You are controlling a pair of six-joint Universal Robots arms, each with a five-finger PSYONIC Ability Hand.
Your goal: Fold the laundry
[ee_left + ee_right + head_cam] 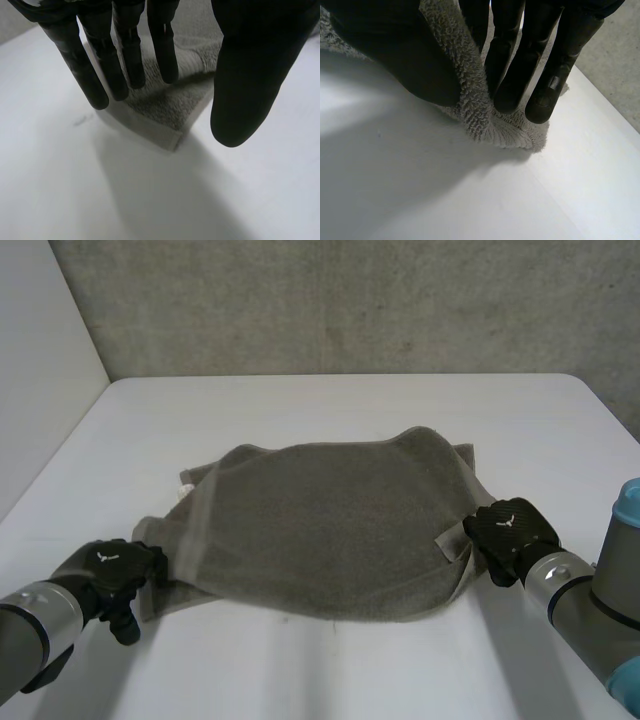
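Observation:
A grey towel (pixel 330 520) lies loosely doubled over in the middle of the white table (pixel 330 400). My left hand (pixel 110 570) hovers at the towel's near left corner. In the left wrist view its fingers (pixel 100 65) are straight and the thumb stands apart from them. The towel corner (pixel 165 112) lies flat on the table below them, not held. My right hand (pixel 510 530) is at the towel's near right corner. In the right wrist view its thumb (pixel 395 55) and fingers pinch a ridge of towel (pixel 475 100) between them, just above the table.
A grey wall (pixel 350 300) runs behind the table and a white wall (pixel 40 360) stands along its left side. Bare table surrounds the towel on all sides. My right arm's light-blue cap (pixel 625 505) sits by the table's right edge.

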